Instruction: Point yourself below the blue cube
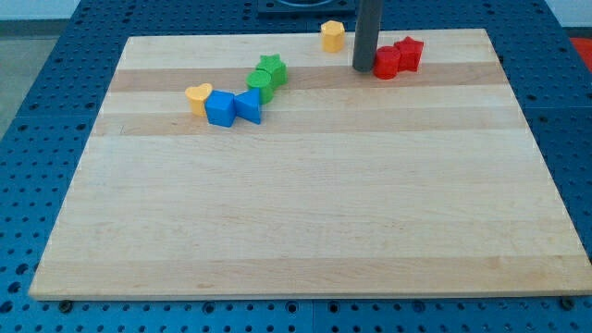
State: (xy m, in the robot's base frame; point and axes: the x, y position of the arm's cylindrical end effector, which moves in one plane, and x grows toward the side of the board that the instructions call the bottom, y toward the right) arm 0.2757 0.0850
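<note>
Wooden board (305,213) on blue pegboard: my tip (363,68), a bare rod with no jaws to report, touches the red blocks (397,57) at top right, while the blue cube (220,108) sits upper left beside the blue wedge-like block (248,105); a direct sweep risks clipping the green blocks (267,76).

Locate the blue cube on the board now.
The blue cube sits in the view's upper left, touching the yellow heart on its left and another blue block on its right, far from my tip.
</note>
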